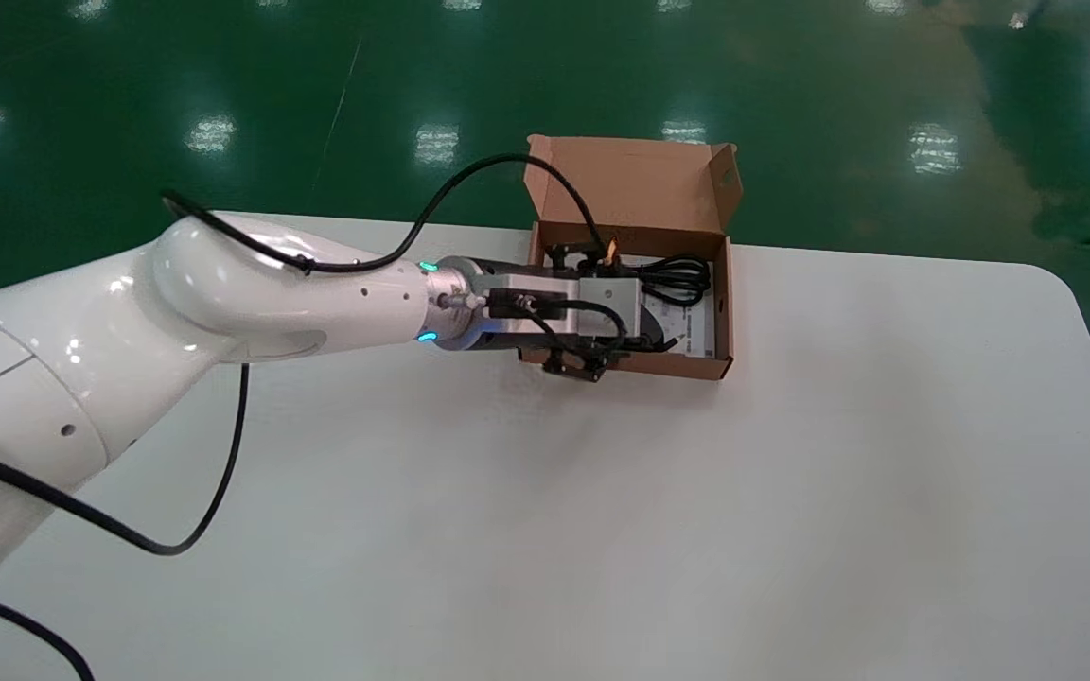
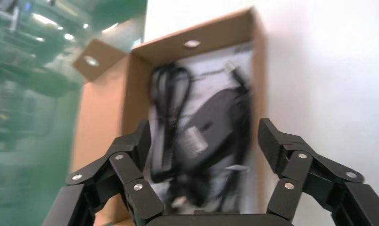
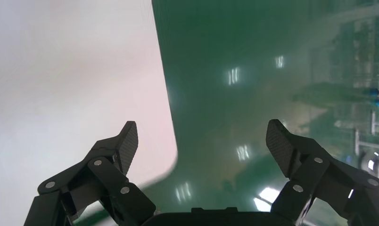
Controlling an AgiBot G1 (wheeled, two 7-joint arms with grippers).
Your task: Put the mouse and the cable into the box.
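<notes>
The open cardboard box [image 1: 723, 312] stands at the table's far edge, lid flap up. Inside it lie the black mouse [image 2: 216, 120] and a coiled black cable [image 1: 677, 276], both on a white sheet. In the left wrist view the cable [image 2: 166, 101] lies beside the mouse, on the side toward the lid flap. My left gripper [image 2: 204, 141] hovers over the box, open, with nothing between its fingers; in the head view the left gripper [image 1: 644, 326] hides part of the mouse. My right gripper [image 3: 201, 141] is open, off the table edge, and all but its fingertips out of the head view.
The white table [image 1: 602, 492] stretches bare in front of the box and to its right. Green floor [image 1: 318, 95] lies beyond the far edge. The left arm's black hose loops over the table's left part.
</notes>
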